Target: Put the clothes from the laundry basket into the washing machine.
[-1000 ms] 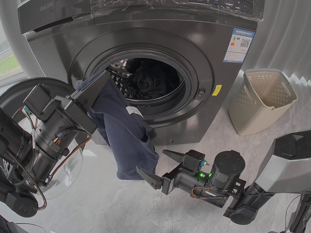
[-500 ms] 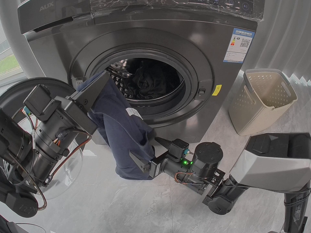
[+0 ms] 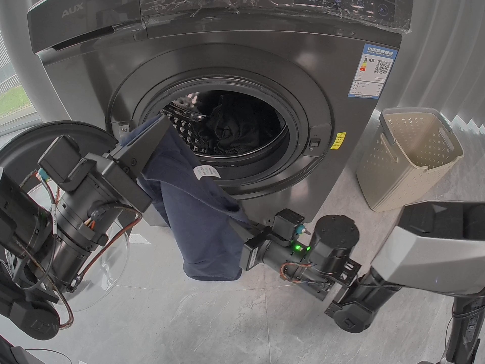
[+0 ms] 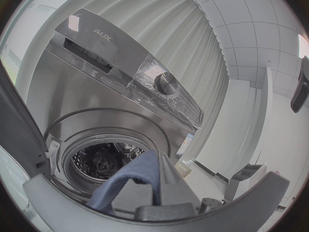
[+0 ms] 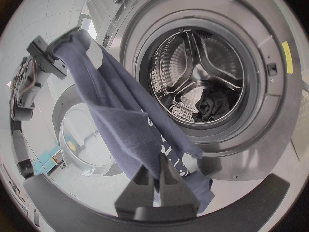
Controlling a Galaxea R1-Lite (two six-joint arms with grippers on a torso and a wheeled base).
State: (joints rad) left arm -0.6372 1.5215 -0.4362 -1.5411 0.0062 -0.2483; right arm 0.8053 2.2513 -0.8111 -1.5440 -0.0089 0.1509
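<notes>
Navy garment [image 3: 202, 218] hangs centre-left in the head view, before the open washing machine [image 3: 313, 66]. The left gripper [image 3: 154, 132] clamps its top edge; the right gripper [image 5: 159, 166] pinches its lower part.

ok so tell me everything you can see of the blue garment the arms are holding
The blue garment is dark navy, soft knit-looking cloth with a white label and some white print. The left hand is shut on its top end, by the open washing machine; the right hand pinches it lower down. It stretches slack between them, its loose end hanging near the floor.
</notes>
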